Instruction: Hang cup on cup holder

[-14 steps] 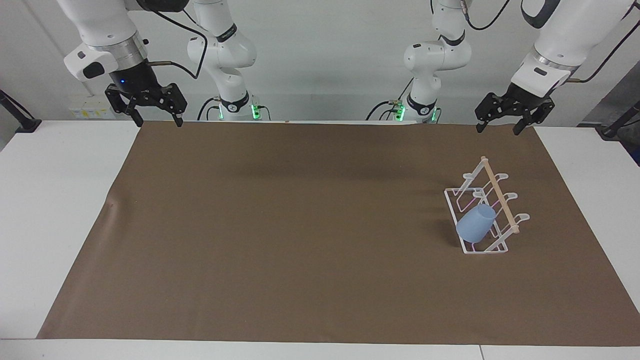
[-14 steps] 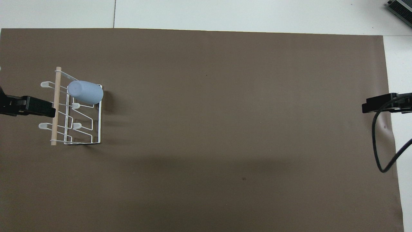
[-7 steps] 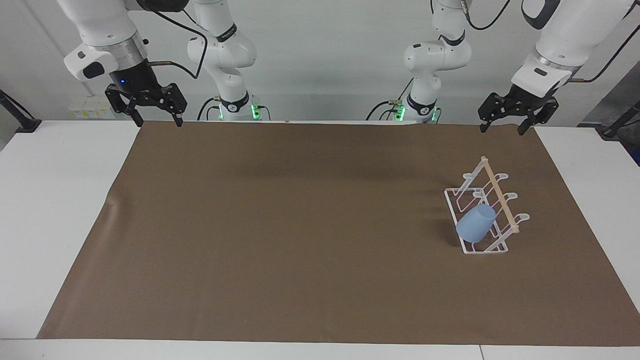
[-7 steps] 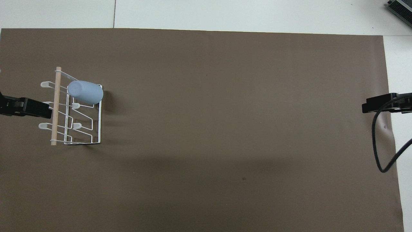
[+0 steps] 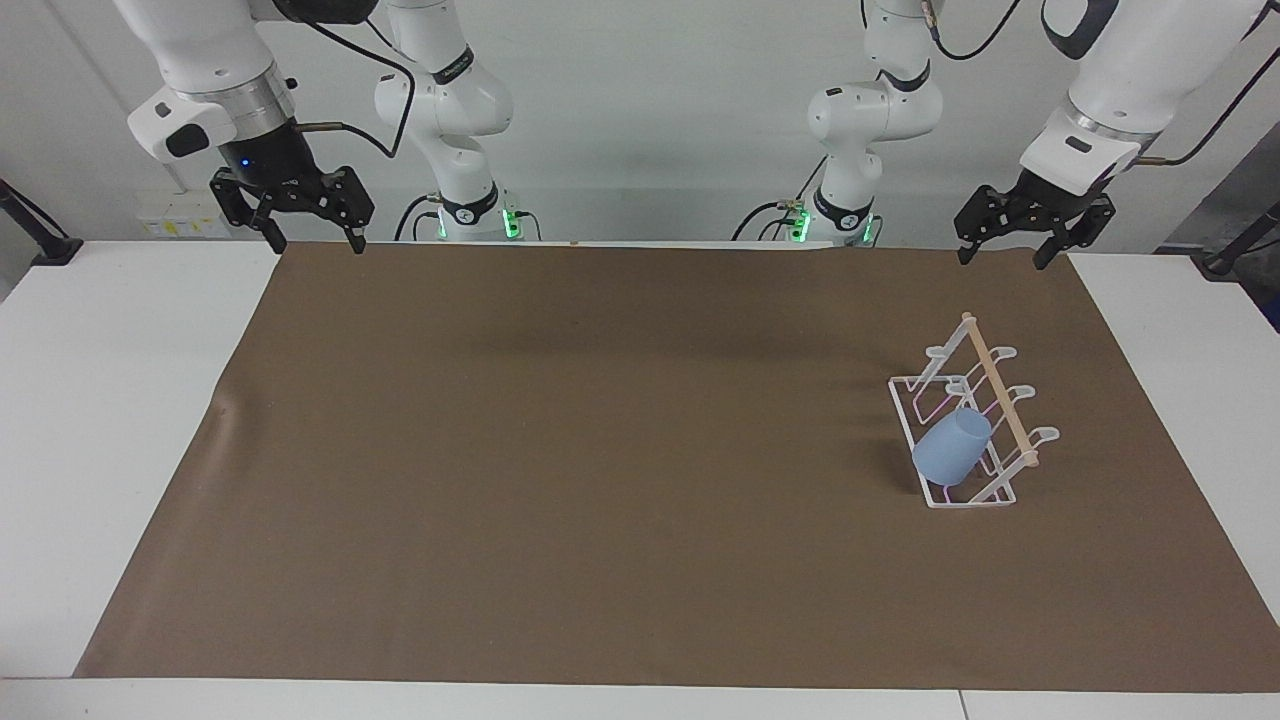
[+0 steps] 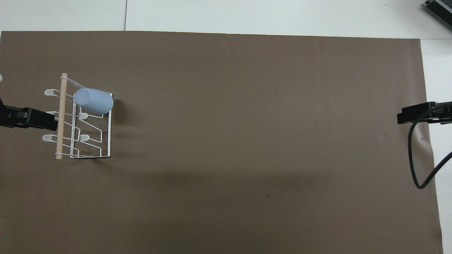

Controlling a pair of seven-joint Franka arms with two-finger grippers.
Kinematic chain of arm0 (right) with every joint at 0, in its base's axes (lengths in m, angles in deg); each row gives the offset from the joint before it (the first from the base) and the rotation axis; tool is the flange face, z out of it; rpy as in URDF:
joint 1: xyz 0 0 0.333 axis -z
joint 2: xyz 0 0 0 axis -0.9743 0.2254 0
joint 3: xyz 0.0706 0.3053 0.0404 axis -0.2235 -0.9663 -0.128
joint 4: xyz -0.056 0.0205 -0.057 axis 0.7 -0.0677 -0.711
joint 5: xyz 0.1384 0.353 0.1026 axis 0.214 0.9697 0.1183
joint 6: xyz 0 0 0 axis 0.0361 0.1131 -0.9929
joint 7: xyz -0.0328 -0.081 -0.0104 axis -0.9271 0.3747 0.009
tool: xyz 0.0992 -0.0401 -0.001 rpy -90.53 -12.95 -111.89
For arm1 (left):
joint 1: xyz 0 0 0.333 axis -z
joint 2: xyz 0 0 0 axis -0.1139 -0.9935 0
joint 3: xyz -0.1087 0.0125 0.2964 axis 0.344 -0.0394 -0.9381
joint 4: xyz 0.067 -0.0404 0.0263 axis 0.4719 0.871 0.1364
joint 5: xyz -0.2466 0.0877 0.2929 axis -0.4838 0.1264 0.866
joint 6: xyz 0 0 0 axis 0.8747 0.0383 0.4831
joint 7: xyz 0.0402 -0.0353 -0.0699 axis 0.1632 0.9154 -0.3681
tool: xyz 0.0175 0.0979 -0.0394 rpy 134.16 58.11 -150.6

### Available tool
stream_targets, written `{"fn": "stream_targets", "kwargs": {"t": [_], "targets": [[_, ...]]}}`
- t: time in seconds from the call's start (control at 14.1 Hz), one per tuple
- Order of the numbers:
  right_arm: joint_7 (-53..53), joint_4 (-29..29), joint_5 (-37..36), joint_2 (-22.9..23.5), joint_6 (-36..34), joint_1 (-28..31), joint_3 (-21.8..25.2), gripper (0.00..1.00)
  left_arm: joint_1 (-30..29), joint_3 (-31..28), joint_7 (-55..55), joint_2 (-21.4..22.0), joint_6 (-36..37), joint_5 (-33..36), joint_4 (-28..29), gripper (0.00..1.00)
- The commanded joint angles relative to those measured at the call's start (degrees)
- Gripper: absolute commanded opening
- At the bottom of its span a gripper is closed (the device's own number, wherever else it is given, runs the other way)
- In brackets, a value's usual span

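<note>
In the facing view, the cup (image 5: 951, 447) is seen hung tilted on the cup holder (image 5: 972, 420), toward the left arm's end of the brown mat (image 5: 600, 450). The left gripper (image 5: 1000, 255) and right gripper (image 5: 314, 241) are held spread wide and empty over the mat's two opposite ends.

In the overhead view, the cup (image 6: 94, 101) is seen on the prong of the cup holder (image 6: 76, 120) farthest from the robots.

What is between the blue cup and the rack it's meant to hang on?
Nothing visible. The cup already sits tilted on a prong of the cup holder, at the end farthest from the robots. The left claw hangs open over the left arm's end of the mat, holding nothing. The right claw waits, open, at the right arm's end.
</note>
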Motion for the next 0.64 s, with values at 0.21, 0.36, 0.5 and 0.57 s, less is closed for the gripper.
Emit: {"fn": "stream_targets", "kwargs": {"t": [0.21, 0.36, 0.5, 0.57], "targets": [[-0.75, -0.7, 0.33, -0.8, -0.58, 0.45, -0.34, 1.0, -0.36, 0.25, 1.22, 0.68, 0.47, 0.62, 0.73, 1.0], [-0.75, -0.7, 0.33, -0.71, -0.58, 0.45, -0.34, 1.0, -0.36, 0.25, 1.31, 0.68, 0.47, 0.62, 0.73, 1.0], [-0.75, -0.7, 0.24, -0.8, -0.58, 0.45, -0.43, 1.0, -0.36, 0.25, 1.22, 0.68, 0.55, 0.62, 0.73, 1.0], [-0.75, -0.7, 0.33, -0.71, -0.58, 0.45, -0.43, 1.0, -0.36, 0.25, 1.31, 0.77, 0.73, 0.62, 0.73, 1.0]]}}
